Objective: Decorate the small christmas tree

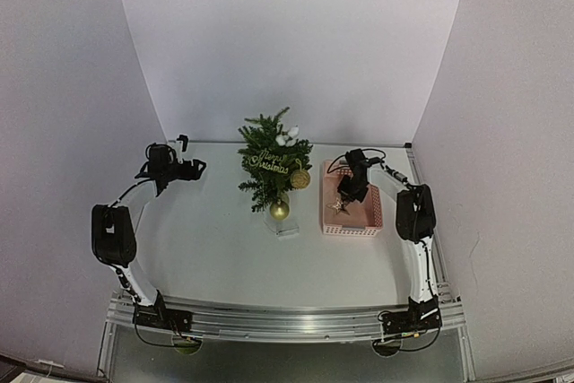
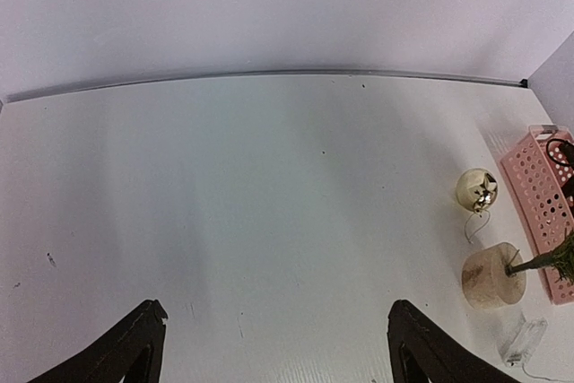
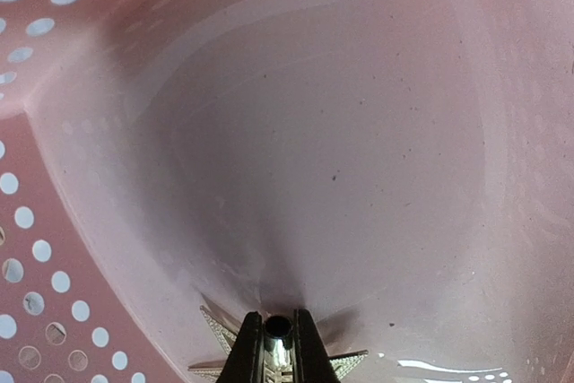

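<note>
The small christmas tree (image 1: 272, 161) stands at mid-table with a gold "Merry Christmas" sign (image 1: 272, 166), white berries (image 1: 288, 138) and a gold ball (image 1: 300, 178) on it. Its pale round base (image 2: 491, 277) shows in the left wrist view. A second gold ball (image 2: 475, 188) lies on the table beside the base. My right gripper (image 3: 277, 324) is down inside the pink basket (image 1: 352, 230), shut on the silver tube of a glittery star (image 3: 215, 330). My left gripper (image 2: 276, 311) hangs open over bare table at the far left, nothing between its fingers.
A small clear plastic box (image 2: 523, 341) with a thin wire lies in front of the tree base. The basket (image 2: 536, 193) sits right of the tree. White walls close in the table at the back and on both sides.
</note>
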You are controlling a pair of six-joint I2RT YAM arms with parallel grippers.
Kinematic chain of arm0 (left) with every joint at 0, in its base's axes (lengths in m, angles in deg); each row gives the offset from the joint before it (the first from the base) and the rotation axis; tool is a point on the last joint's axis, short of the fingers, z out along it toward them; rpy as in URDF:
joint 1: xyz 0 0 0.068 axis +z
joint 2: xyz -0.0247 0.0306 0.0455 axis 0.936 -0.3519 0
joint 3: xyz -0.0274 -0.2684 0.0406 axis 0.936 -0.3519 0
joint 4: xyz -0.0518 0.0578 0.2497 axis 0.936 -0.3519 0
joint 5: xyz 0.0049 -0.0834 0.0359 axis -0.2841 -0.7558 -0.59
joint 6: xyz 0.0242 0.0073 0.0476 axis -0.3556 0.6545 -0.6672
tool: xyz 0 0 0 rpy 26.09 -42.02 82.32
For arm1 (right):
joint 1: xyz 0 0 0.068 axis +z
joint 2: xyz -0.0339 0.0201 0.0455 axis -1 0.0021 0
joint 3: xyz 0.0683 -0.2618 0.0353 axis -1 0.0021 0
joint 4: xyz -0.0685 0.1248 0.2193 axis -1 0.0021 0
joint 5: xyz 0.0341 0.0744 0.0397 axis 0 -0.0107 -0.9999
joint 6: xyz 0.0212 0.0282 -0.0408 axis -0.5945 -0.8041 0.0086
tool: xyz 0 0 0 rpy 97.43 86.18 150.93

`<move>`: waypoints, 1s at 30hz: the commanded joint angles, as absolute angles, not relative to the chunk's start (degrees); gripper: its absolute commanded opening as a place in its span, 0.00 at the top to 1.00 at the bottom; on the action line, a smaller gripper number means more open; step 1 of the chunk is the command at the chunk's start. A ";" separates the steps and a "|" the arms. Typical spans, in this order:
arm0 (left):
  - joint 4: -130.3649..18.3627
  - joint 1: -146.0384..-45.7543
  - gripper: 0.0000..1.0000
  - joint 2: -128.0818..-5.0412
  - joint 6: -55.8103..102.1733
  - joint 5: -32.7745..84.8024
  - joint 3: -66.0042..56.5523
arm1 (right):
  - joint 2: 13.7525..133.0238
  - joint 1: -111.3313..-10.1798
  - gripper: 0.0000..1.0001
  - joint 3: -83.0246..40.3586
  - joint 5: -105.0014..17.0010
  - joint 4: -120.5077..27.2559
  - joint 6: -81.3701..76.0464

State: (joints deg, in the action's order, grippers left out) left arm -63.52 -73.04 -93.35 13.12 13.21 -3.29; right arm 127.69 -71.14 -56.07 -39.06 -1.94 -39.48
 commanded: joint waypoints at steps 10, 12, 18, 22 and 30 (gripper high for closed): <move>-62.18 -72.98 0.14 -90.57 12.31 11.84 -1.35 | 124.71 -70.94 1.00 -60.76 -37.14 -0.45 -34.32; -62.49 -72.96 0.14 -90.38 12.31 11.23 -0.20 | 122.91 -70.97 1.00 -60.92 -36.44 -0.46 -32.82; -63.19 -72.97 0.15 -89.12 12.61 7.37 2.93 | 116.41 -70.90 1.00 -59.46 -32.69 -0.46 -28.88; -62.69 -72.99 0.16 -87.16 12.89 5.56 4.45 | 111.54 -70.92 1.00 -58.52 -29.99 -0.46 -28.25; -55.47 -72.99 0.16 -80.05 13.86 -1.30 7.37 | 97.22 -70.95 1.00 -58.71 -24.60 -3.35 -33.84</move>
